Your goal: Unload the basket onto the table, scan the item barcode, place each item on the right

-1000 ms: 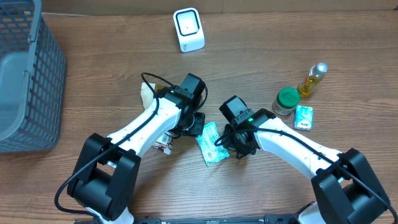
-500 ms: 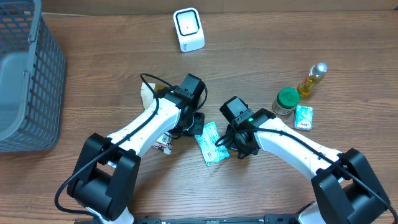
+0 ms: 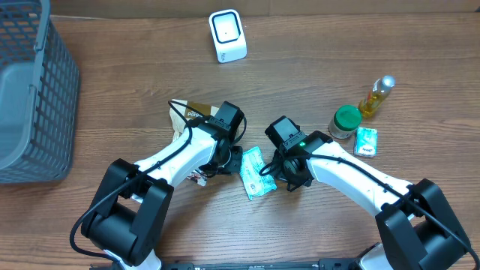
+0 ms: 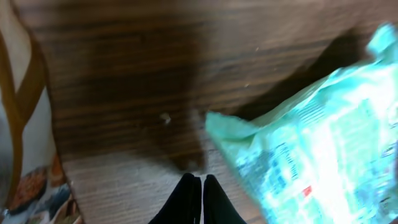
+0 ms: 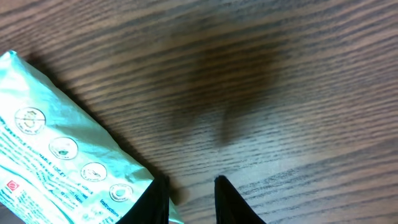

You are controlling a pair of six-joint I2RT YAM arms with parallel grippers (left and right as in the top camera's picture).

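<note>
A teal packet (image 3: 255,172) lies flat on the wooden table between my two arms. The white scanner (image 3: 227,35) stands at the far edge, well away from it. My left gripper (image 3: 234,159) hovers just left of the packet, shut with nothing in it. In the left wrist view its fingertips (image 4: 202,182) meet over bare wood, and the packet (image 4: 323,143) lies to their right. My right gripper (image 3: 279,174) is at the packet's right edge. In the right wrist view it (image 5: 191,180) stands slightly open over bare wood, its left finger (image 5: 158,199) against the packet's corner (image 5: 62,155).
A grey basket (image 3: 30,97) fills the left edge. A green-lidded jar (image 3: 346,121), an oil bottle (image 3: 376,96) and a small teal pack (image 3: 366,141) stand at the right. A beige snack bag (image 3: 184,116) lies under the left arm.
My left gripper has shut on nothing and the left wrist has shifted slightly toward the near edge, uncovering more of the beige bag. The right jaws have parted a little.
</note>
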